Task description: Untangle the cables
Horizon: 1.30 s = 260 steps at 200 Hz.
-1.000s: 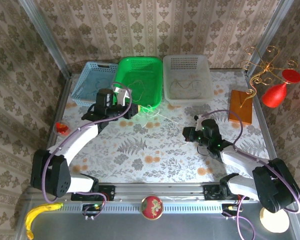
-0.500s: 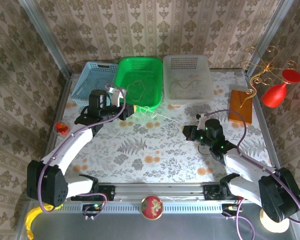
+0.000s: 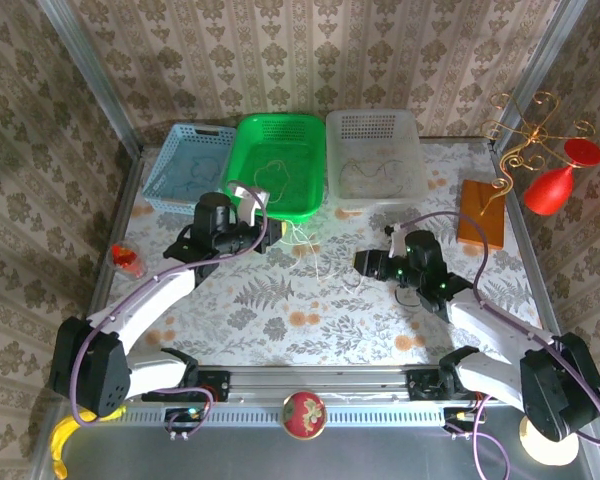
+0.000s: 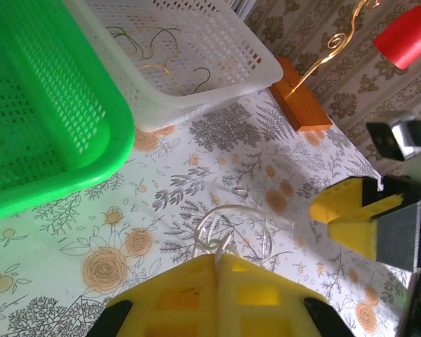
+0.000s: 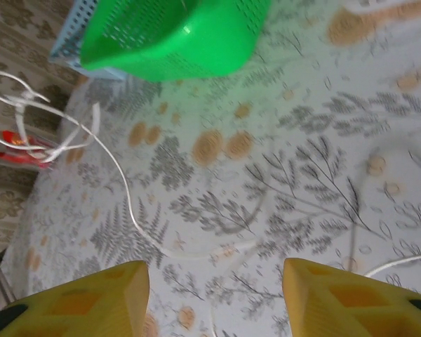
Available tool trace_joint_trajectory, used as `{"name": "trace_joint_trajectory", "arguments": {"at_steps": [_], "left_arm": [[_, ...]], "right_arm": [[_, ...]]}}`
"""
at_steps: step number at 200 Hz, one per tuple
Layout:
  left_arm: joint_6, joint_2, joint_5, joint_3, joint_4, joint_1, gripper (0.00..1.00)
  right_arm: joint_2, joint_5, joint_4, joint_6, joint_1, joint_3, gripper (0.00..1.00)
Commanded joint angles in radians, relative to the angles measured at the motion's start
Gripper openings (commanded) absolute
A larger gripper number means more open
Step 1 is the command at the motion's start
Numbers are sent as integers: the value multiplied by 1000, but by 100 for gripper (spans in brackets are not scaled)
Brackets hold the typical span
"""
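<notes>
The whitish cable (image 4: 212,242) is a thin, floppy cord, much thinner than a finger. It bunches into loose, glossy loops that rise straight from the tips of the left hand (image 4: 216,263). This hand's blocky yellow plastic fingers are pressed together on the cable, with only a seam between them.

In the right wrist view the same cable gathers into a small knot of curls at the upper left. From there a single strand curves down across the worktop (image 3: 280,310), which has a pale covering printed with grey ferns and orange roses.

The right hand (image 5: 212,265) hovers over that strand with its two yellow fingers spread wide. In the top view the cable hangs from the left hand, between the two hands, just in front of the green basket (image 4: 91,140).

That basket is bright, smooth plastic with rounded corners and finely perforated walls, and a thin pale cord (image 3: 270,178) is coiled inside it. Just beside it stands a white basket (image 4: 217,77) with the same perforated walls. It holds a yellowish-tan cord (image 4: 151,67) and a darker, wiry one, both lying in open curves on its floor. A blue lattice basket (image 3: 185,165) stands on the green one's other side.
</notes>
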Motion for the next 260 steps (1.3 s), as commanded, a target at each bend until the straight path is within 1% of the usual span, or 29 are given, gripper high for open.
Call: {"name": "trace_joint_trajectory", "arguments": {"at_steps": [1,40,73,118,151,185,215,229,243,253,260], "left_arm": [[4,15,12,11,29,-8,0],[2,22,10,19,28,-32,0],[3,25,3,24,27,-51,0],[3,19,0,28,25,-62,0],[3,12,-1,28,24,-65,0],[1,7,2,26,25,-66,0],[1,1,-1,23,30,-68,0],[0,-2,-3,21,29,-69,0],[2,-4,-3,21,30,-70,0],[0,-5,-2,21,30,-70,0],[0,-5,0,20,31,-70,0]], "right_arm": [[-16,-27,-27,16,24,82,55],[41,0,-11,37,101,206,62],[120,69,1,41,176,311,65],[246,142,63,94,210,372,65],[305,166,110,120,227,389,62],[366,171,146,142,232,414,55],[406,166,170,157,235,439,44],[421,167,175,162,236,446,41],[430,169,181,164,236,450,36],[435,175,184,166,236,451,30],[439,180,183,165,236,452,22]]}}
